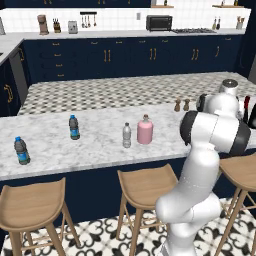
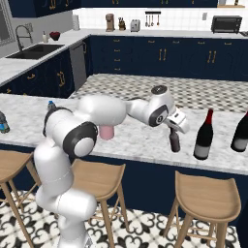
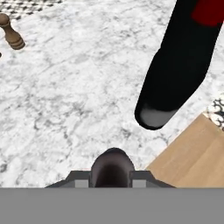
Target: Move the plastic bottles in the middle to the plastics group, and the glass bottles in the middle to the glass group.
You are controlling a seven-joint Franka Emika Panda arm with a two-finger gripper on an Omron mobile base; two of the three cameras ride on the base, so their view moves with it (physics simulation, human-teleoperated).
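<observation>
Marble counter [image 2: 131, 138] is seen bearing a wine bottle [image 2: 204, 128]; just beside it, a small brown bottle [image 2: 175, 141] is clamped by the gripper [image 2: 174, 131] fingers.

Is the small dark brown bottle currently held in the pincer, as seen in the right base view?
Yes, the pincer is closed on the neck of the small dark brown bottle, beside a tall wine bottle.
</observation>
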